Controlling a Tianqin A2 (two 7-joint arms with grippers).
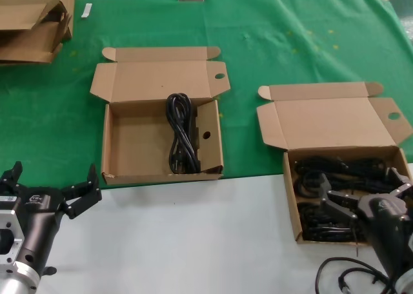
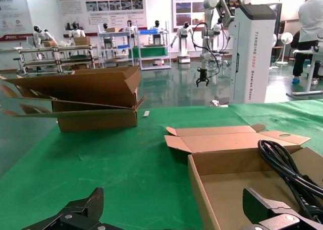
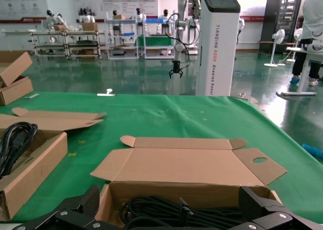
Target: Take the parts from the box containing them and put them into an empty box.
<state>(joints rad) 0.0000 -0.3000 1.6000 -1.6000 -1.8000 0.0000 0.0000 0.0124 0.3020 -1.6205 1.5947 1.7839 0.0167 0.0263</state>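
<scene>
The box containing the parts point(image 1: 335, 123) stands at the right, lid open, with several black cord bundles point(image 1: 348, 168) inside. My right gripper point(image 1: 362, 192) hovers open over its front part; in the right wrist view point(image 3: 171, 207) its jaws straddle the cords point(image 3: 176, 212), not touching them. The other box point(image 1: 129, 139), with a tall holed side flap point(image 1: 206, 135), stands mid-left and holds one cord bundle point(image 1: 179, 133). My left gripper point(image 1: 51, 178) is open and empty, low at the front left, beside that box's near left corner point(image 2: 202, 189); the cord point(image 2: 282, 162) lies in the box's right part.
Open, stacked cardboard point(image 1: 32, 23) boxes lie at the far left corner of the green cloth point(image 1: 290, 42). The white table front point(image 1: 193, 236) lies before the boxes. A loose black cable point(image 1: 342, 274) curls at the front right by my right arm.
</scene>
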